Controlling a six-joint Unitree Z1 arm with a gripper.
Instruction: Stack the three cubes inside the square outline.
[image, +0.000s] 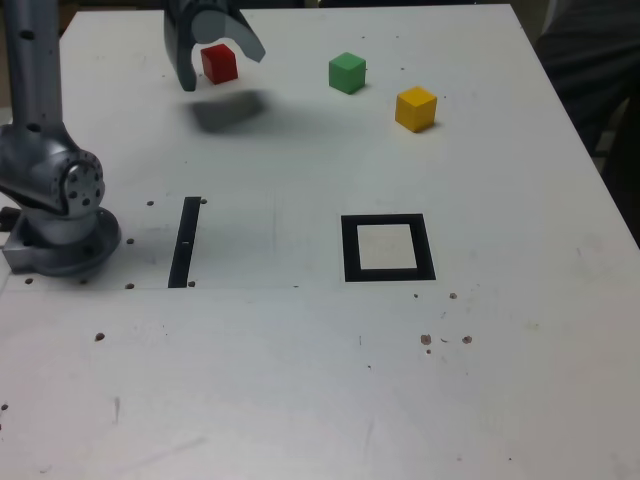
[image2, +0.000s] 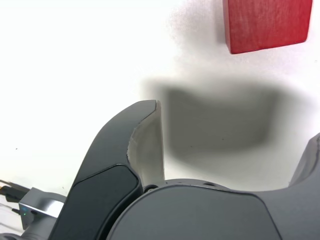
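Apparently gripper (image2: 238, 118) spread, empty; red cube (image: 219, 64) just beyond the fingertips, at twelve o'clock from the gripper's shadow (image: 228, 112) in exterior view.

White tabletop (image: 300, 380), brown specks, small dark holes; black strip (image: 185, 243) lying flat on it, toward the exterior view's left; dark fabric (image: 590, 70) past the table edge at right; soft blurred shadow (image: 228, 112) on top
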